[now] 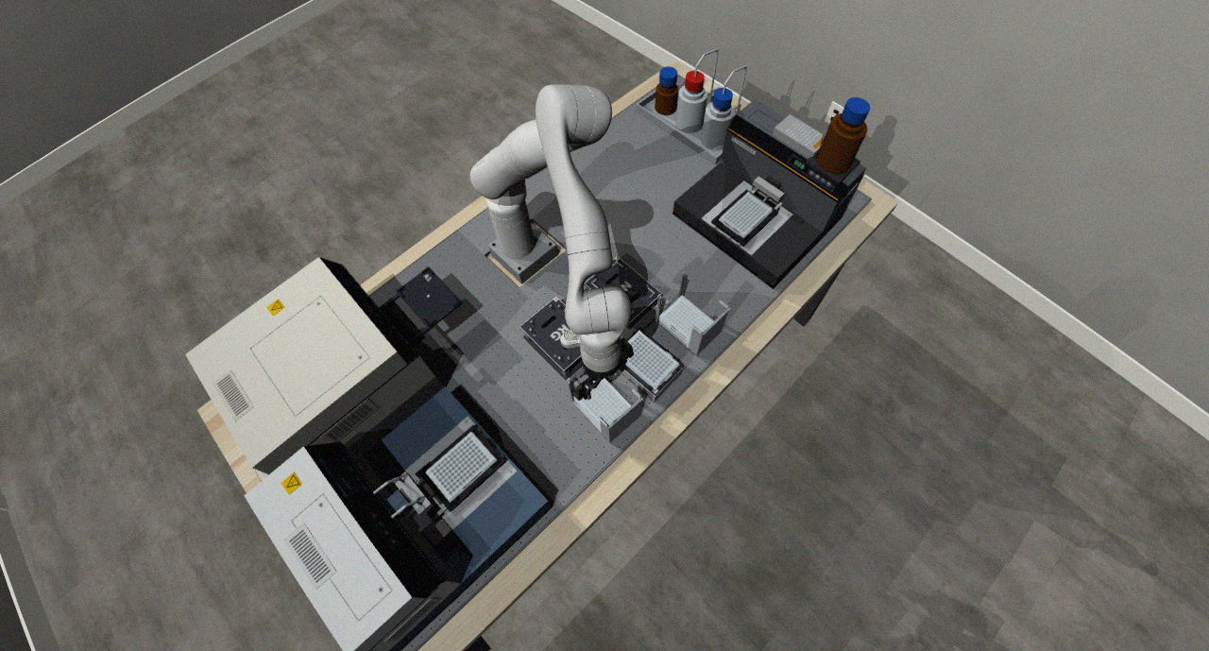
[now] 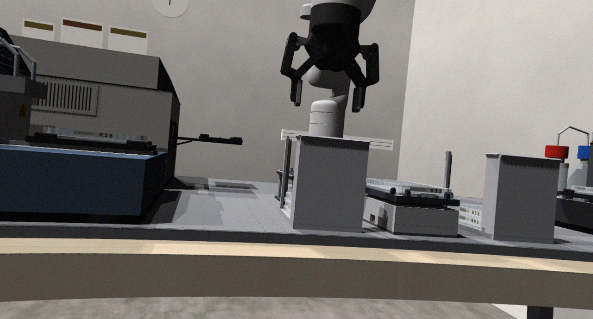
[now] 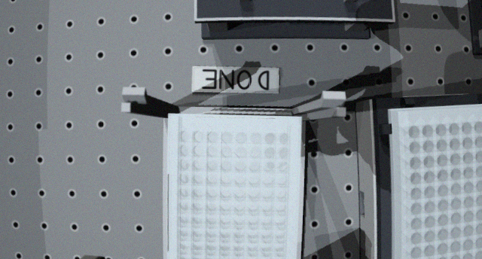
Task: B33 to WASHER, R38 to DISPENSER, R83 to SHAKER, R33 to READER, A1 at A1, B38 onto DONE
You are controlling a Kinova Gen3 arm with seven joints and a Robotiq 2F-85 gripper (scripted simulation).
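My gripper (image 1: 585,386) (image 2: 327,100) is open and empty. It hangs a little above the top of the DONE rack (image 1: 626,419) (image 2: 329,184). In the wrist view a white well plate (image 3: 233,184) (image 1: 604,402) lies inside the rack, below the DONE label (image 3: 235,79); I cannot read its label. Plate R33 (image 1: 652,360) (image 2: 408,188) (image 3: 440,184) sits on the SHAKER beside the rack. Plate R38 (image 1: 459,465) (image 2: 95,134) sits on the blue WASHER. A plate (image 1: 745,214) sits on the DISPENSER. The READER tray (image 1: 425,296) (image 2: 215,140) is out and bare.
The IN rack (image 1: 708,330) (image 2: 520,197) stands right of the SHAKER with plates inside. The RG nest (image 1: 549,330) (image 3: 294,4) and N6 nest (image 1: 629,282) lie behind the gripper. Bottles (image 1: 692,97) stand at the far end. The arm's base (image 1: 517,232) is behind.
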